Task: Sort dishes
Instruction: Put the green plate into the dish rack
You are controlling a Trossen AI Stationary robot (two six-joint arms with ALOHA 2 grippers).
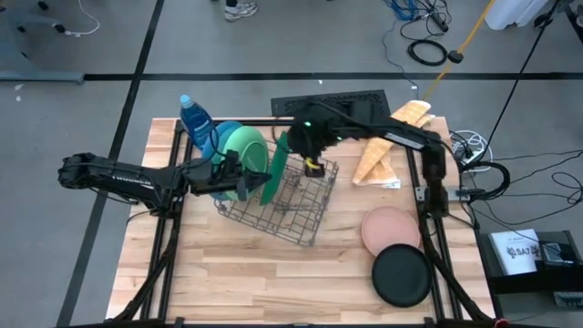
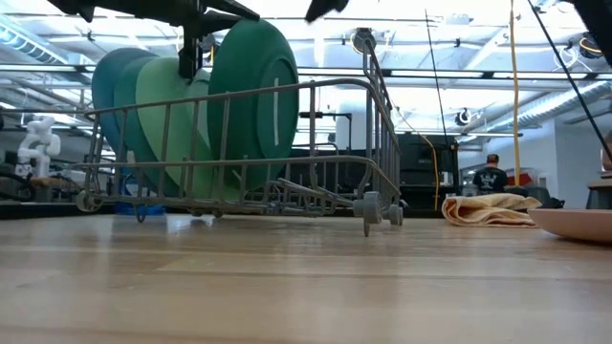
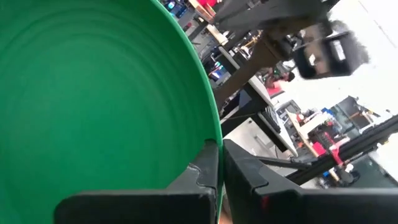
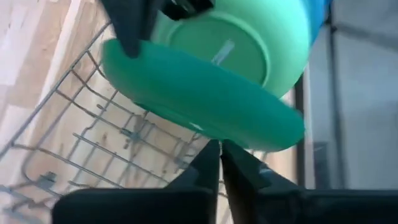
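Observation:
The grey wire rack (image 1: pixel 290 202) stands mid-table. The blue plate (image 1: pixel 221 137) and the light green plate (image 1: pixel 248 150) stand on edge in its left part. The dark green plate (image 1: pixel 274 171) stands on edge beside them, its lower edge among the rack's wires (image 2: pixel 251 186). My left gripper (image 1: pixel 244 179) is shut on this plate. My right gripper (image 1: pixel 310 153) is shut over the rack's far side, its tips (image 4: pixel 219 152) close by the dark green plate's rim (image 4: pixel 205 127). The pink plate (image 1: pixel 390 228) and the black plate (image 1: pixel 401 275) lie flat at the near right. My left gripper pinches the dark green plate's rim (image 3: pixel 215 134) between its two fingers, one finger on each face. It comes level from the table's left. The plate stands on edge, a little tilted, its lower edge down in the rack. Whether my right gripper touches the plate's rim, I cannot tell.
A blue bottle (image 1: pixel 194 117) stands at the far left, behind the rack. A tan cloth (image 1: pixel 387 146) lies at the far right. Bare wood (image 1: pixel 273 282) shows along the near edge.

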